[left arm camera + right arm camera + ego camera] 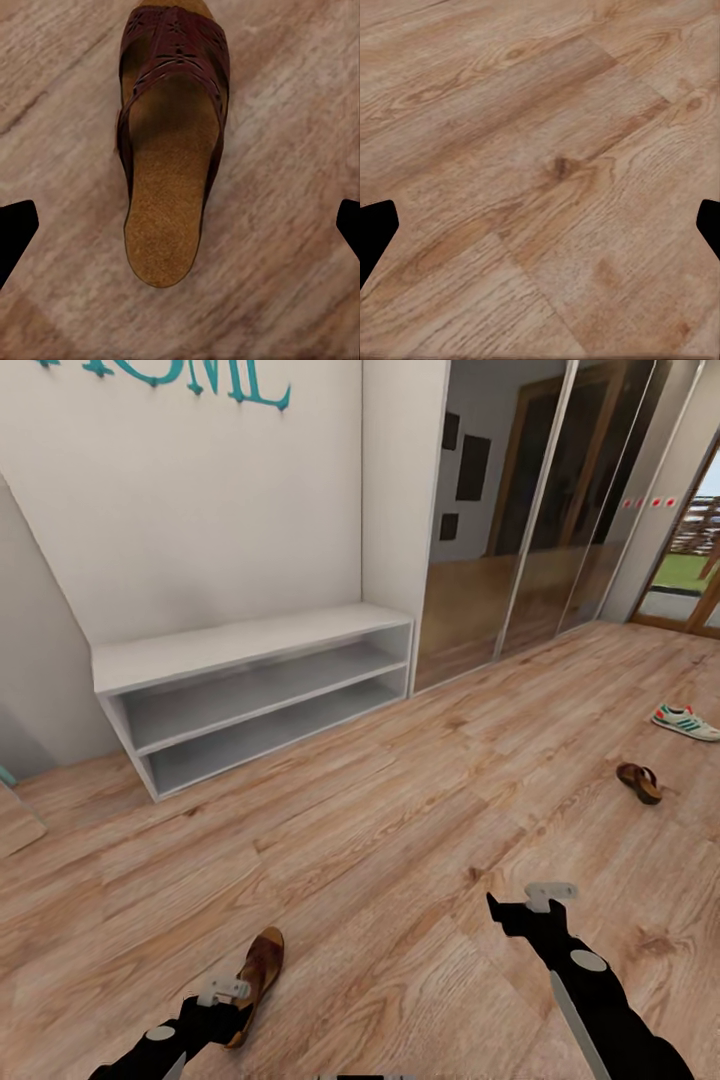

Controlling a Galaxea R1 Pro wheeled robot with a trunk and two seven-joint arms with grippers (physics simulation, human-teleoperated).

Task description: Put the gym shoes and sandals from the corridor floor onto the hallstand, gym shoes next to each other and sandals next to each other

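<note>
One brown sandal [260, 965] lies on the corridor floor [400, 840] close in front, at the lower left. My left gripper [225, 1015] hovers over its heel end, open. In the left wrist view the sandal [169, 150] lies lengthwise between the spread fingertips [16, 229], its tan footbed up, with the gripper [180, 232] above it and apart from it. A second sandal [639, 781] lies far right, and one gym shoe [686, 722] rests beyond it. My right gripper [515, 915] is open over bare planks [547, 172]. The hallstand is in view.
A plain low white two-tier hallstand [250, 650] stands against the wall ahead, its tiers bare. Mirrored sliding doors [520, 510] run along the right of it, and a glazed doorway [690, 580] opens at the far right.
</note>
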